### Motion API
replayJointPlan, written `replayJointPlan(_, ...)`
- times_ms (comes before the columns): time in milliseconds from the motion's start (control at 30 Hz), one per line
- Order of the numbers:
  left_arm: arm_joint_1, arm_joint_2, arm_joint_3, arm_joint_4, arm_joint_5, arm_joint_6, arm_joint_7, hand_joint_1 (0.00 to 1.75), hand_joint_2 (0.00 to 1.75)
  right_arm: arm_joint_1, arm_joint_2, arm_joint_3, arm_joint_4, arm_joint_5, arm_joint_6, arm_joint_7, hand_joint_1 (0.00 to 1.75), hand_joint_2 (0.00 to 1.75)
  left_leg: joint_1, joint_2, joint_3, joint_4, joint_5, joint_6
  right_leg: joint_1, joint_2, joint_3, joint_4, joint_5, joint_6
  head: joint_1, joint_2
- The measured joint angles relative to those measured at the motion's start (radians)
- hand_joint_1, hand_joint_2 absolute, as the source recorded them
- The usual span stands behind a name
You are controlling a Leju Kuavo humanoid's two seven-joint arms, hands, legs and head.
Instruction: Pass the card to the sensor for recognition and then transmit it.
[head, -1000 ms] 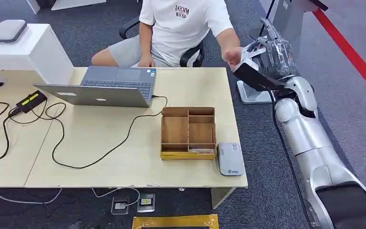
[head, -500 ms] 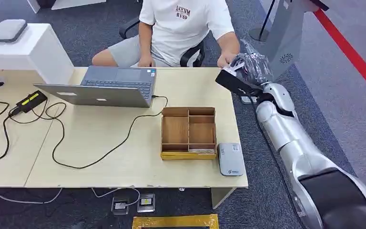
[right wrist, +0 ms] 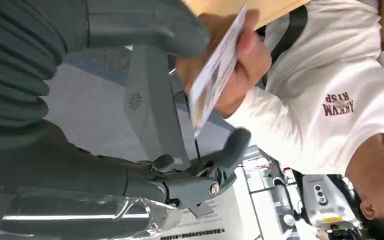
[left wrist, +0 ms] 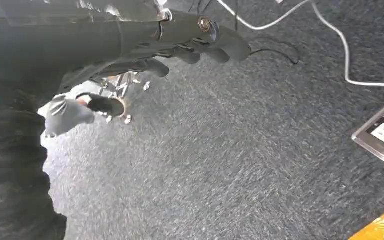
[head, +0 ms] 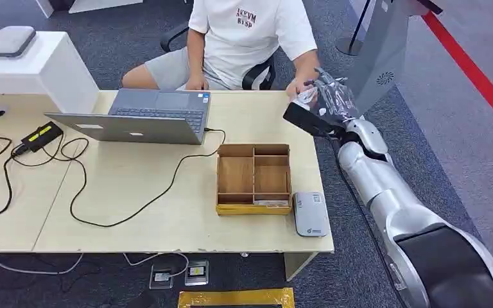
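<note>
The right hand (head: 329,97), moved in from the table's two o'clock, meets the person's hand (right wrist: 232,65) holding the card (right wrist: 214,75); its fingers spread, empty, handover just done.

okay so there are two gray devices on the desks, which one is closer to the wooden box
The flat gray card reader at the near right corner of the desk, right beside the wooden box. The other gray device sits far off on the raised white counter.
</note>
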Motion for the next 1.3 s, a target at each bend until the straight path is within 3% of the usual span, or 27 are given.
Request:
replayJointPlan(267, 0.029, 0.012, 0.000, 0.004, 0.019, 0.019, -0.018, 0.00, 1.75, 0.002, -0.002, -0.001, -0.009, -0.134, -0.014, -0.030, 0.00, 0.00, 0.000, 0.001, 0.000, 0.000, 0.000, 0.000, 0.000, 0.001, -0.001, 0.000, 0.000, 0.000, 0.000, 0.000)
replayJointPlan(433, 0.048, 0.018, -0.001, 0.007, 0.031, 0.019, -0.028, 0.00, 1.75, 0.026, -0.029, -0.004, -0.082, -0.238, 0.017, -0.019, 0.00, 0.00, 0.000, 0.001, 0.000, 0.000, 0.000, 0.000, 0.000, 0.001, -0.001, 0.000, 0.000, 0.000, 0.000, 0.000)
replayJointPlan(467, 0.049, 0.018, -0.001, 0.008, 0.037, 0.018, -0.029, 0.00, 1.75, 0.036, -0.034, -0.005, -0.107, -0.291, 0.049, -0.012, 0.00, 1.75, 0.000, 0.001, 0.000, 0.000, 0.000, 0.000, 0.000, 0.001, 0.000, 0.000, 0.000, 0.000, 0.000, 0.000)
replayJointPlan(600, 0.053, 0.021, -0.001, 0.013, 0.059, 0.013, -0.035, 0.00, 1.75, 0.092, -0.054, -0.042, -0.261, -0.588, 0.232, 0.050, 0.00, 1.75, 0.000, 0.001, 0.000, 0.000, 0.000, 0.000, 0.000, 0.001, 0.000, 0.000, 0.000, 0.000, 0.000, 0.000)
replayJointPlan(700, 0.055, 0.027, -0.001, 0.015, 0.065, 0.011, -0.036, 0.00, 1.75, 0.128, -0.077, -0.063, -0.377, -0.696, 0.299, 0.072, 0.00, 1.75, 0.000, 0.000, 0.001, 0.000, 0.000, 0.000, 0.000, 0.000, -0.001, 0.000, 0.000, 0.000, 0.000, 0.000)
replayJointPlan(900, 0.061, 0.041, -0.001, 0.019, 0.072, 0.014, -0.037, 0.00, 1.75, 0.258, -0.135, -0.085, -0.626, -0.684, 0.346, 0.095, 0.00, 1.75, 0.000, 0.001, 0.001, 0.000, -0.001, -0.001, 0.000, 0.001, -0.001, 0.000, 0.000, 0.000, 0.000, 0.000)
replayJointPlan(1000, 0.061, 0.043, -0.001, 0.020, 0.072, 0.018, -0.038, 0.00, 1.75, 0.327, -0.154, -0.105, -0.730, -0.742, 0.413, 0.119, 0.00, 1.75, 0.000, 0.001, 0.001, 0.000, -0.001, -0.001, 0.000, 0.001, 0.000, -0.001, 0.000, 0.000, 0.000, 0.000)
replayJointPlan(1300, 0.061, 0.051, -0.001, 0.024, 0.069, 0.018, -0.047, 0.00, 1.75, 0.466, -0.185, -0.140, -0.921, -0.822, 0.494, 0.162, 0.00, 1.75, 0.000, 0.002, 0.002, 0.000, -0.001, -0.001, 0.000, 0.002, 0.000, -0.001, 0.000, 0.000, 0.001, 0.000)
